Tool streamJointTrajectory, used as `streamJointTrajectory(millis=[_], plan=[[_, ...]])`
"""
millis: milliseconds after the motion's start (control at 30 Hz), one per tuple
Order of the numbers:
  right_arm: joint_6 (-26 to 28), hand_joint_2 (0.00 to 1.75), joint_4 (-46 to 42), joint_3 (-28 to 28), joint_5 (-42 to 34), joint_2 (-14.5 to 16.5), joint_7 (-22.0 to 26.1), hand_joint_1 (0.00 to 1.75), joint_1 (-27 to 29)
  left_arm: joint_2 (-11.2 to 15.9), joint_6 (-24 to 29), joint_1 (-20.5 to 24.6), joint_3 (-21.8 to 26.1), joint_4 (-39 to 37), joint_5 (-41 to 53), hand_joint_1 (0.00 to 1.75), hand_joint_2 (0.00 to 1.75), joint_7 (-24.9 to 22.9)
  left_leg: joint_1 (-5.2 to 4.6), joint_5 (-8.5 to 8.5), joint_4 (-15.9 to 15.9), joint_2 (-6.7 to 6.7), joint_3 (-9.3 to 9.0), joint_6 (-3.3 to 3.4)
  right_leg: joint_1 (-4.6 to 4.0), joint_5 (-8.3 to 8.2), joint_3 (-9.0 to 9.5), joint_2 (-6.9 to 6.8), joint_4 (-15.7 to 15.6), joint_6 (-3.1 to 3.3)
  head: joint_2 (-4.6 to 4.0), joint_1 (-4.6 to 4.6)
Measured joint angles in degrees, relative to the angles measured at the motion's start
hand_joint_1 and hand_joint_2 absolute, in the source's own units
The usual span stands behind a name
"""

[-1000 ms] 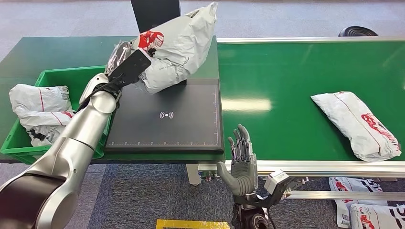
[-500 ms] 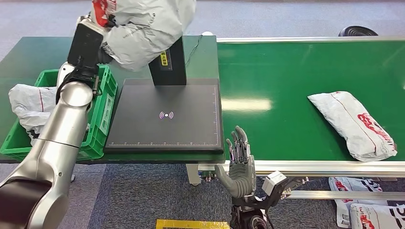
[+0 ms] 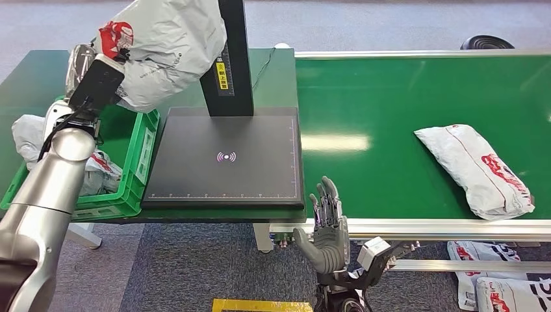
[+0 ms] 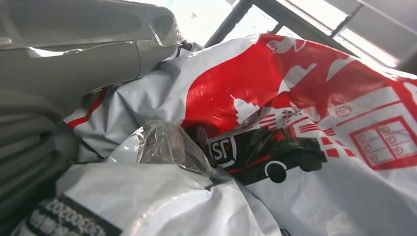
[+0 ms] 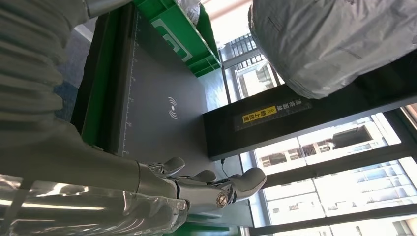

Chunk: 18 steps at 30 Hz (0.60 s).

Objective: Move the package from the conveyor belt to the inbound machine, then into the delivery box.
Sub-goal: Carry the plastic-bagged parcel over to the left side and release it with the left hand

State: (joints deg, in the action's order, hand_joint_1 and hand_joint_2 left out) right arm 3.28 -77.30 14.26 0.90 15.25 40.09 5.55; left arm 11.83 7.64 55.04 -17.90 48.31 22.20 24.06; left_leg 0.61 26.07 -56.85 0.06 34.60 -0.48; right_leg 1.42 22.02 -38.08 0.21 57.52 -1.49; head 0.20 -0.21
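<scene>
I am gripping the package (image 3: pixel 162 49) in my left hand (image 3: pixel 91 78) above the green box (image 3: pixel 140 169); my right hand (image 3: pixel 327 224) is hanging open. A loose hold could be letting it slip onto the rim.

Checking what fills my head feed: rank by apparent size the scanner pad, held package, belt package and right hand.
1. Scanner pad
2. Held package, though nearness to the camera may inflate it
3. Belt package
4. Right hand
</scene>
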Motion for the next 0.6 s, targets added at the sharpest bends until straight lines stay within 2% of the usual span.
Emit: streamJointTrajectory(millis=[200,400,467,600], plan=[[0.37,1.75,-0.96,-0.3,0.32,-0.14,0.0,0.0,1.34,5.01,0.56,0.44,-0.22,-4.15,0.11,1.75,1.75,0.38,0.01,0.0,0.02,0.09,0.01,0.0,-0.01,0.01,-0.02,0.1,0.01,0.01,0.0,0.01],[0.37,1.75,-1.08,-0.34,0.43,-0.19,0.0,0.0,1.52,5.8,0.58,0.32,-0.08,-4.87,-0.54,1.75,1.75,0.69,0.01,0.0,0.02,0.09,0.01,0.0,-0.01,0.01,-0.02,0.11,0.01,0.01,0.0,0.03],[0.35,1.75,-1.13,-0.4,0.52,-0.23,0.0,0.0,1.71,7.02,0.81,-0.42,0.38,-5.3,-1.02,1.75,1.75,1.18,0.01,0.01,0.02,0.14,0.0,-0.01,-0.01,0.01,-0.02,0.14,0.01,0.01,0.0,0.02],[0.15,1.75,-1.17,-0.54,1.06,-0.34,0.0,0.0,2.11,13.57,4.5,-6.04,2.6,-7.25,0.28,1.75,1.75,1.74,0.01,0.01,0.02,0.22,0.04,-0.01,-0.01,0.02,-0.08,0.2,0.01,0.02,0.0,0.02]])
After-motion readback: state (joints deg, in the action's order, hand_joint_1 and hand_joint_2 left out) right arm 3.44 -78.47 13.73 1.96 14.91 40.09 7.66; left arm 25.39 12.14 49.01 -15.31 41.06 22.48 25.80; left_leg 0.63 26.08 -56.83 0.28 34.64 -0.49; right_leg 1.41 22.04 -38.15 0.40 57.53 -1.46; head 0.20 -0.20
